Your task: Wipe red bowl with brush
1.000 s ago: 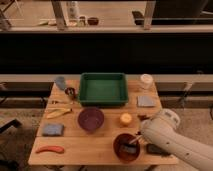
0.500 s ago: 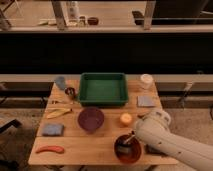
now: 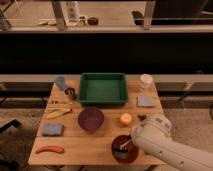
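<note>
tool [image 3: 131,143] clamped shut on brush [image 3: 123,145] – over red bowl [image 3: 125,148], bench [image 3: 85,142] front edge | risk – pressing hard shoves bowl off the edge

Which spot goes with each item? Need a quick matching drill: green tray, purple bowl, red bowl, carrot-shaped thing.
Things:
1. green rectangular plastic tray
2. round purple-maroon bowl
3. round orange-red bowl
4. orange-red carrot-shaped thing

Places:
A. front left corner
B. back centre
C. front right, the gripper with the pale-handled brush inside it
D. table centre

Pairs: 1-B, 2-D, 3-C, 4-A
</note>
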You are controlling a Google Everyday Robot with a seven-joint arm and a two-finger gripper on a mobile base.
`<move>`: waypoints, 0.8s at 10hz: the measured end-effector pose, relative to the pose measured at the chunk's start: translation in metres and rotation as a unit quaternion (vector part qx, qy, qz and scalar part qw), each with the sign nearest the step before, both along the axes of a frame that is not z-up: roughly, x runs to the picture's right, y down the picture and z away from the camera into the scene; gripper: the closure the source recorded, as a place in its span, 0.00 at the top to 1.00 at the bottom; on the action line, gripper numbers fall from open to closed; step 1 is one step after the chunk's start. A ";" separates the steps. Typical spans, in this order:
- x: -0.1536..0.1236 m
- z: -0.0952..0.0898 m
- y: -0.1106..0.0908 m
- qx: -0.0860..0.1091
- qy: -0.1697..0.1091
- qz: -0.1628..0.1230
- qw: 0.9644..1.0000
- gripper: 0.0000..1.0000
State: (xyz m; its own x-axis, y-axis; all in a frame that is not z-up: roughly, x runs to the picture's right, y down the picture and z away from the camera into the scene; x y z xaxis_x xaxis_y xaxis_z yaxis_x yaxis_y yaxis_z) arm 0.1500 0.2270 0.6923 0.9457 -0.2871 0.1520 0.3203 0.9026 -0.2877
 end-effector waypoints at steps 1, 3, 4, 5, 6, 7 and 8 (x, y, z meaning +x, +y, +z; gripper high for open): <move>0.005 -0.003 0.002 0.000 0.003 0.001 1.000 0.00; 0.019 -0.005 0.003 0.002 0.014 0.001 1.000 0.00; 0.025 -0.004 0.003 0.002 0.021 0.000 1.000 0.00; 0.029 -0.001 0.001 0.004 0.028 -0.001 1.000 0.00; 0.031 0.003 -0.001 0.003 0.035 -0.004 0.999 0.00; 0.031 0.007 -0.003 0.003 0.038 -0.007 0.999 0.00; 0.028 0.010 -0.005 0.004 0.037 -0.010 0.999 0.00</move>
State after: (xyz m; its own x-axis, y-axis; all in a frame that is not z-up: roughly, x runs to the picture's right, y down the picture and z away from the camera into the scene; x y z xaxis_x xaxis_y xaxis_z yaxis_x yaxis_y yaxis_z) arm 0.1778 0.2224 0.7028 0.9482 -0.3073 0.0802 0.3169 0.8982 -0.3046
